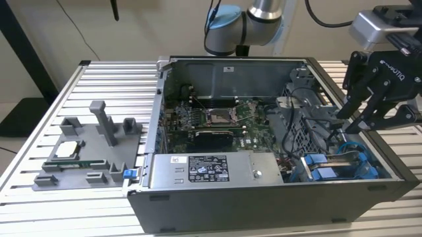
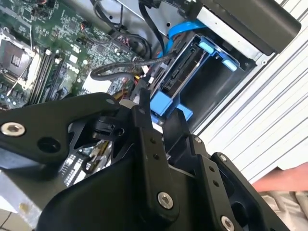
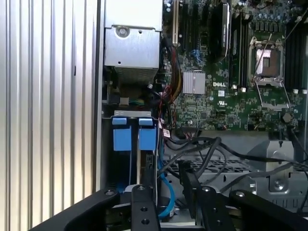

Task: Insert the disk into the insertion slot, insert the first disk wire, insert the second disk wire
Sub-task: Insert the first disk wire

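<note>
Hand (image 1: 354, 122) hovers above the insertion slot (image 3: 109, 163), fingers parted and empty; the disk (image 2: 185, 72) stands inside that slot. A blue wire (image 3: 169, 199) looping beside the slot could snag a finger.

Your arm (image 1: 245, 24) sat high in the exterior view. Your gripper (image 1: 354, 122) hung at the exterior view's right, tilted, fingers (image 1: 347, 98) pointing down, parted.

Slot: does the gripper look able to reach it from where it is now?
Probably yes. The open gripper hangs just above the slot on the open side of the case, and nothing covers the bay. Black cables lie close beside it and could brush a finger.
</note>
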### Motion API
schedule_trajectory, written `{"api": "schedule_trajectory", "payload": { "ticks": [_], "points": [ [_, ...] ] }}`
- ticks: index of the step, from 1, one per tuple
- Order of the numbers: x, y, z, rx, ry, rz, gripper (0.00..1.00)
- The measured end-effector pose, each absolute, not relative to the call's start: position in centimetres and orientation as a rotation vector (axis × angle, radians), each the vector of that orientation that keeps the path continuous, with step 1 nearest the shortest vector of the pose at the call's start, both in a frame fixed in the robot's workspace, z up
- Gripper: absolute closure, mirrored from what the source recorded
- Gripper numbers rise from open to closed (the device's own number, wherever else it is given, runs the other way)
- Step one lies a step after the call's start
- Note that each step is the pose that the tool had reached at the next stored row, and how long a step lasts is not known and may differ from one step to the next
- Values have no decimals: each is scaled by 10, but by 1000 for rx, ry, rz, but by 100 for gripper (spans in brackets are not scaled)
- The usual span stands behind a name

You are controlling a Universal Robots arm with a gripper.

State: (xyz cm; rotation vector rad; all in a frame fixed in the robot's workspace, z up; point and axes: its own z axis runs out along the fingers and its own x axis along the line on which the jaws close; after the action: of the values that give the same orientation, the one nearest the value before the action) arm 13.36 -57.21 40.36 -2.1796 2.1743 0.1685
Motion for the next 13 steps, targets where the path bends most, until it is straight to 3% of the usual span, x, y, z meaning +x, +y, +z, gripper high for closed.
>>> {"api": "schedule_trajectory", "payload": {
  "ticks": [8, 13],
  "points": [
    [120, -567, 401, -2144, 2128, 73, 0],
    [115, -565, 400, -2133, 2114, 45, 0]
  ]
}}
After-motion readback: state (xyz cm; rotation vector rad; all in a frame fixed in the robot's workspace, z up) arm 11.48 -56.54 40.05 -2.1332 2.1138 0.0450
